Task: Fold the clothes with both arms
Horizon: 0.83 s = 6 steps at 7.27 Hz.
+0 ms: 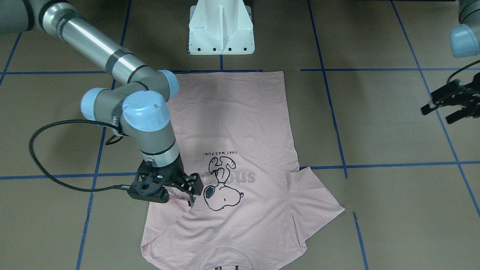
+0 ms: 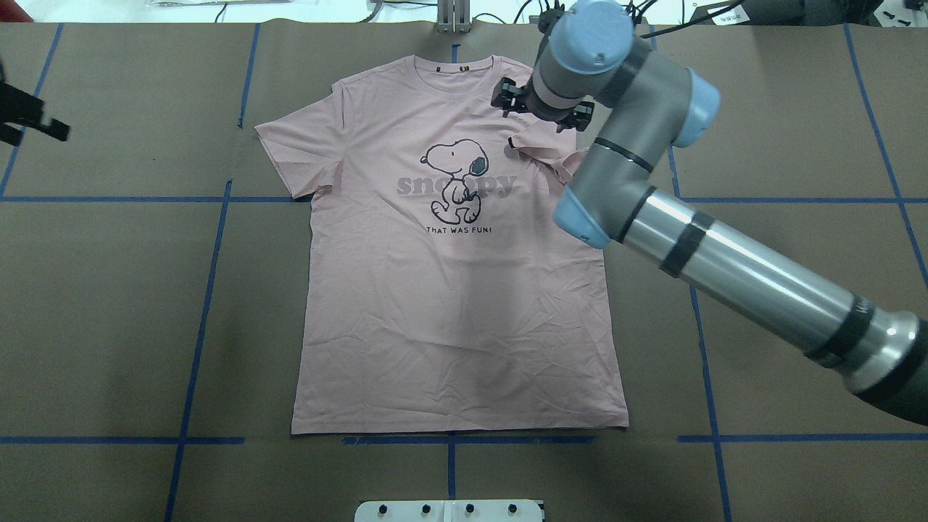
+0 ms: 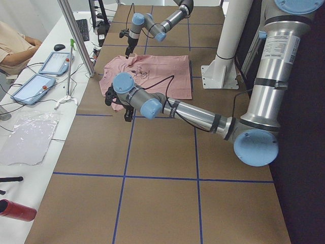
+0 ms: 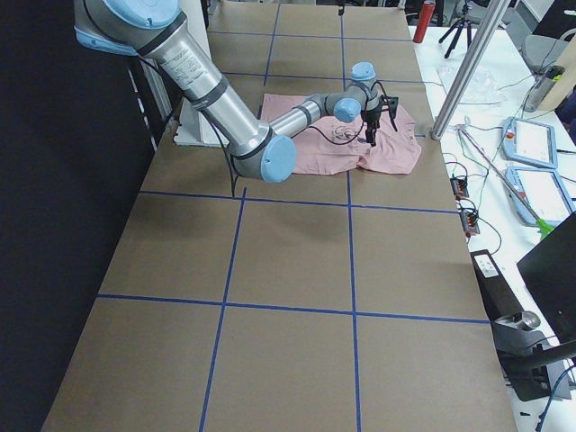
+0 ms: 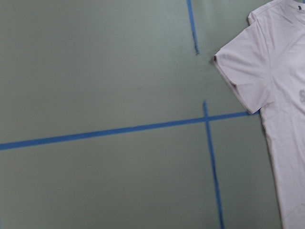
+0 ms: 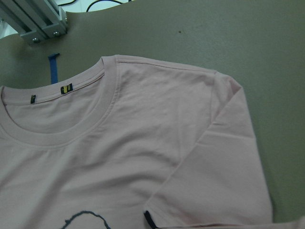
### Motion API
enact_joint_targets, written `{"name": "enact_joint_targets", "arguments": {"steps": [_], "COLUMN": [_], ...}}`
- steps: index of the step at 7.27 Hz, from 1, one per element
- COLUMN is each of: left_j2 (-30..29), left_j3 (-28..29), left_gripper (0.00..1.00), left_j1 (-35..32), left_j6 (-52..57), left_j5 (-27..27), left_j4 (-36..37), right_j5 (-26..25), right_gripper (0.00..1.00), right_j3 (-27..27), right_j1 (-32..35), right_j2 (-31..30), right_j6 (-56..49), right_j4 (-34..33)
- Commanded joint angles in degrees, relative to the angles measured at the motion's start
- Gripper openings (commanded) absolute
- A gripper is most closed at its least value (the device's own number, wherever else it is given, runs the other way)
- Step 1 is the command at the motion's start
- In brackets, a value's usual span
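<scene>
The pale pink Snoopy T-shirt (image 2: pixel 449 304) lies flat, print up, collar at the far edge from the robot; it also shows in the front view (image 1: pixel 232 123). My right gripper (image 1: pixel 193 193) is down over the shirt's chest beside the Snoopy drawing and is open just above the hem of the right sleeve (image 2: pixel 536 148), which is pulled inward over the shirt. The right wrist view shows that sleeve (image 6: pixel 214 181) folded over, with its black tag. My left gripper (image 1: pixel 437 115) is open and empty, well off the shirt over bare table. The left sleeve (image 5: pixel 243 71) lies flat.
The white pedestal base (image 1: pixel 221 33) stands at the robot's side of the shirt hem. Blue tape lines (image 2: pixel 210 268) grid the brown table. An aluminium post (image 3: pixel 76 35) and a desk with tablets (image 3: pixel 51 63) stand past the collar edge.
</scene>
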Motion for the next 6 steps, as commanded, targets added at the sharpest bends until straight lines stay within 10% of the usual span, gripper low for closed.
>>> {"name": "enact_joint_targets", "arguments": {"steps": [1, 6], "left_j2": [-13.41, -22.97], "left_j3": [12.74, 31.09], "left_gripper": [0.99, 0.85], "left_j1": [8.56, 17.63], "left_j6": [-11.08, -22.63], "left_j5": [8.85, 26.02], "left_j4": [-1.95, -18.56], "right_j5": [7.77, 10.26], "right_gripper": [1.0, 1.0], "right_j3": [17.22, 27.75], "right_j1": [4.59, 5.32], "right_j2": [-14.61, -23.9], "right_j6": [-0.29, 0.58], "right_j4": [0.17, 0.17]}}
